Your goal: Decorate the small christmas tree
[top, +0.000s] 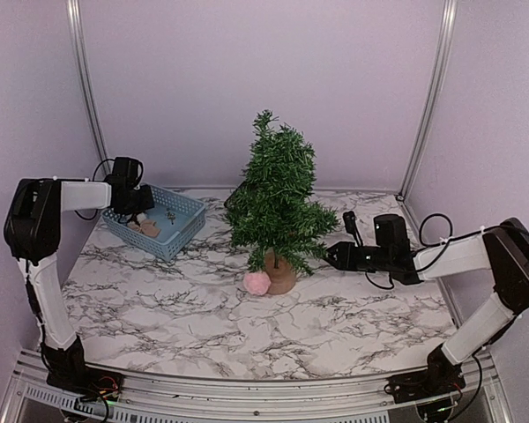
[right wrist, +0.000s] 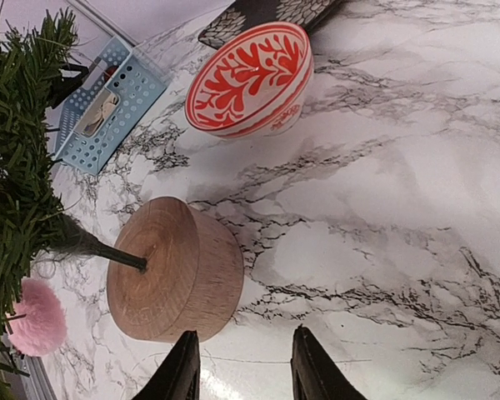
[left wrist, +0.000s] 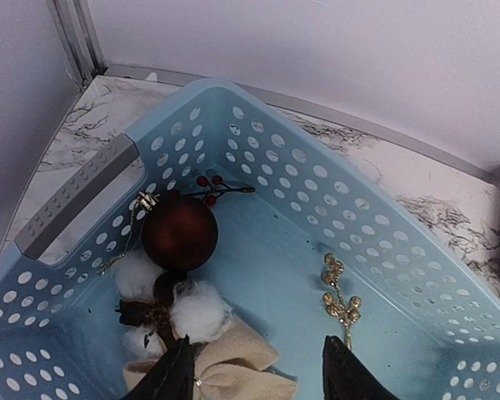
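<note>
Tree upright mid-table on its wooden stump, well right of the blue basket at far left. Pink pompom hangs from a low branch just beside the stump, on its near-left.

Left claw hangs inside the basket, jaws apart, nothing between them. One finger is against or just over a cloth bow; cannot tell which. Cotton tufts and a dark red ball crowd just beyond it. A gold bead sprig lies apart to the right.

Right claw is low beside the stump's right side, jaws apart, empty, not touching.

Risks, as judged:
- Trimmings lie bunched. Closing here may catch bow and cotton together, or drag the ball's hanger along.
- The ball is round and smooth, so an off-centre pinch could squirt it away.
- The tree looks light. Pushing a trimming into the branches may tip it unless the stump is braced.
- The right claw could nudge the stump toward the patterned bowl beyond.
</note>
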`<move>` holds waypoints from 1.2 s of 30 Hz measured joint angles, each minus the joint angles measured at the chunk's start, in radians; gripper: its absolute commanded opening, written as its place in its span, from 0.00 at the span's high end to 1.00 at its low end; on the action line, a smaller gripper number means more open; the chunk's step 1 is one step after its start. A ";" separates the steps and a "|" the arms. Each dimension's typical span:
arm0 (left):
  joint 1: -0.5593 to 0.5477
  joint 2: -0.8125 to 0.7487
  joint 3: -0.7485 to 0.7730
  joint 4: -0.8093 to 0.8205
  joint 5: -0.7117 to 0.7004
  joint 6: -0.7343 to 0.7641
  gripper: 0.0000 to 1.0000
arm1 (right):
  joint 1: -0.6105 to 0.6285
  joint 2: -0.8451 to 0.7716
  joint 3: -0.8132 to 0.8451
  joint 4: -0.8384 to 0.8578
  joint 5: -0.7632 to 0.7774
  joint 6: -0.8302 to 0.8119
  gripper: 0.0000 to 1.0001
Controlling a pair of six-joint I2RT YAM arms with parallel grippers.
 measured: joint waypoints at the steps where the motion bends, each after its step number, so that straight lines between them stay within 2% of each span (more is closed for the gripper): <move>1: 0.006 0.018 0.016 -0.008 0.001 0.011 0.47 | -0.003 0.004 0.002 -0.001 0.000 -0.002 0.63; 12: 0.088 0.176 0.241 -0.060 0.008 0.103 0.48 | -0.013 0.050 0.020 -0.002 -0.009 -0.007 0.63; 24: 0.087 0.290 0.310 -0.129 0.016 0.124 0.47 | -0.014 0.087 0.035 -0.003 -0.025 -0.007 0.63; 36: 0.084 0.299 0.335 -0.248 0.123 0.130 0.59 | -0.014 0.098 0.051 -0.003 -0.030 -0.008 0.63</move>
